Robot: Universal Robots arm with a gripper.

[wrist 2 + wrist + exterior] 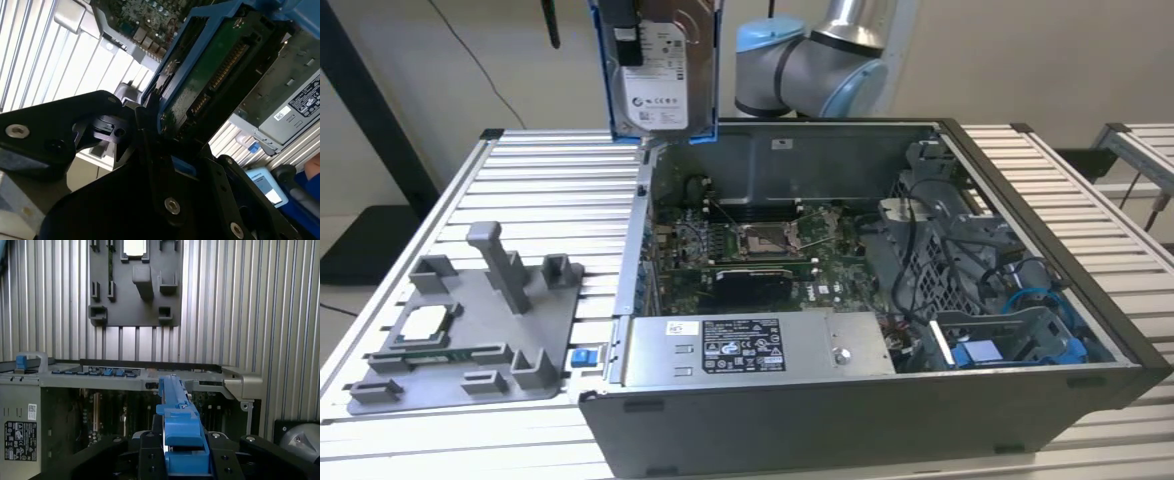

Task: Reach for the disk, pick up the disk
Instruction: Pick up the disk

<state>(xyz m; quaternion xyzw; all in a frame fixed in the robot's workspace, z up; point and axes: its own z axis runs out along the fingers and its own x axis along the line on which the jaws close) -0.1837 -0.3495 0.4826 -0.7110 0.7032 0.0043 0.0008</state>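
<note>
The disk (660,80), a silver-grey drive with a white label in a blue frame, hangs upright in the air above the far left corner of the open computer case (854,420). My gripper (182,442) is shut on it, with a black finger (150,452) on either side of the blue frame edge (179,410). In the second wrist view the disk's green circuit-board side (215,75) faces the camera, and the gripper (167,150) clamps its lower end. The disk touches neither the case nor the table.
A grey fixture plate (480,330) with pegs and a small square silver chip (424,322) lies on the slatted metal table (547,170) at the exterior view's left. Inside the case are a motherboard (761,245), a power supply (747,350) and a blue bracket (981,352).
</note>
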